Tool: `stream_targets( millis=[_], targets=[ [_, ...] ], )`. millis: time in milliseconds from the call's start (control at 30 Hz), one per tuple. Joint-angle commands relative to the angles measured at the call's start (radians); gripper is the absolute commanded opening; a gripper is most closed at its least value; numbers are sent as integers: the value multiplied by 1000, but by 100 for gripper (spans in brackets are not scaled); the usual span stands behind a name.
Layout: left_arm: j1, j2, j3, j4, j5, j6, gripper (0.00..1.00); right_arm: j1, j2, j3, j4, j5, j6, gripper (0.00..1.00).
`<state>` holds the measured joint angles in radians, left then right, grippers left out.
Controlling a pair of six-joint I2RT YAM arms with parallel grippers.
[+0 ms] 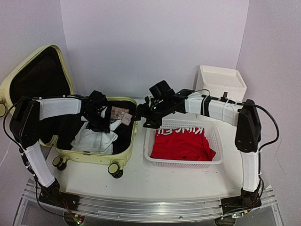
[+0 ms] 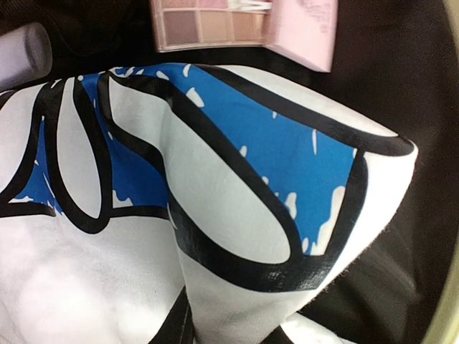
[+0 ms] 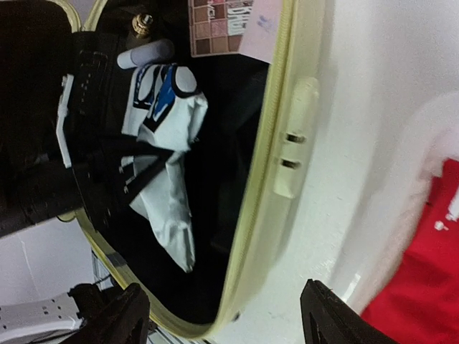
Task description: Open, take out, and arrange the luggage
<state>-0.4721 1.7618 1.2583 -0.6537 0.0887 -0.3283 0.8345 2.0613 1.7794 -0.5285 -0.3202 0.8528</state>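
The pale yellow-green suitcase point(image 1: 94, 157) lies open at the left with its lid point(image 1: 33, 61) standing up. My left gripper point(image 1: 99, 123) is down inside it, and its fingers are hidden. A white shirt with blue and black print point(image 2: 215, 215) bunches up right under it, seemingly pinched. The shirt also shows in the top view point(image 1: 91, 139) and the right wrist view point(image 3: 168, 186). My right gripper point(image 1: 146, 120) is open and empty, and hovers over the suitcase's right rim point(image 3: 276, 143).
A makeup palette point(image 2: 208, 25), a pink box point(image 2: 305, 29) and a lavender tube point(image 2: 21, 50) lie in the suitcase's far end. A white mesh basket point(image 1: 214, 136) holding a red garment point(image 1: 183, 143) stands right of the suitcase. A white drawer box point(image 1: 221, 82) is behind it.
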Motion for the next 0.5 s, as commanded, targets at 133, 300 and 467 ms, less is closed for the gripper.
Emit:
stream_targets(
  millis=[133, 300, 467],
  targets=[
    [3, -168, -45, 73, 117, 57, 14, 43, 231, 257, 234, 17, 219, 75],
    [3, -195, -68, 90, 154, 58, 13, 75, 342, 400, 239, 87, 266, 77],
    [3, -216, -83, 101, 173, 61, 13, 108, 377, 415, 240, 195, 318, 78]
  ],
)
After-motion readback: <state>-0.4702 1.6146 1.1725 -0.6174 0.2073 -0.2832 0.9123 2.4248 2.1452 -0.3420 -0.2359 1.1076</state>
